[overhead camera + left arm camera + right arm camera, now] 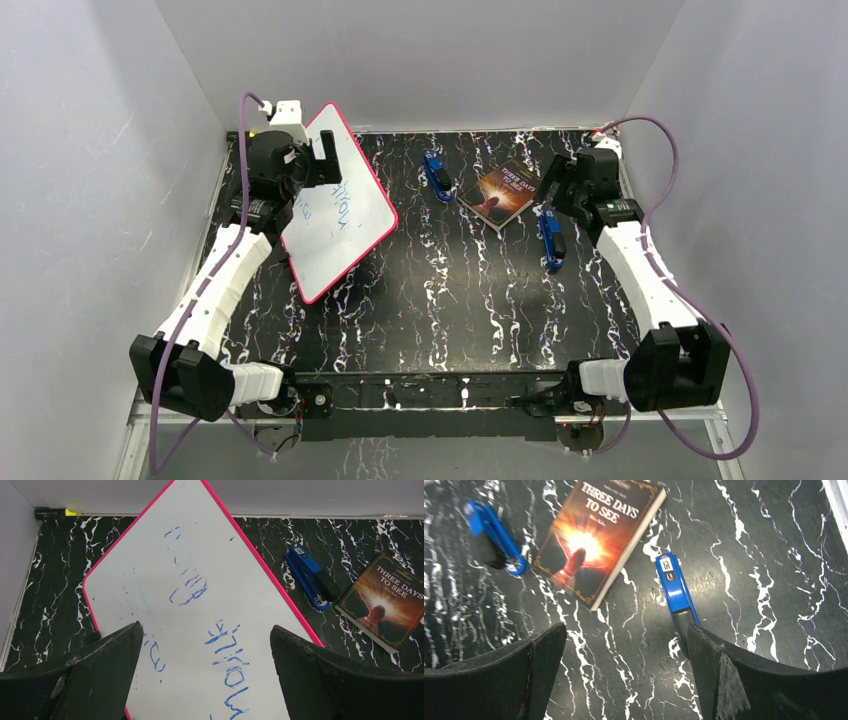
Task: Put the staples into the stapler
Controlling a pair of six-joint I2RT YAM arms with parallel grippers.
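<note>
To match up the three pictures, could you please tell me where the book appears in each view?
Top view: book at the far middle, slightly right.
Left wrist: book at the right edge.
Right wrist: book at the top, left of centre.
Shared landmark: the blue stapler left of it in every view.

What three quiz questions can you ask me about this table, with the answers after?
1. How many blue staplers lie on the table?
2. True or false: the book lies between the two staplers.
3. The left gripper hangs over: A the whiteboard, B the book, C a stapler.

Key: 1 two; 2 true; 3 A.
</note>
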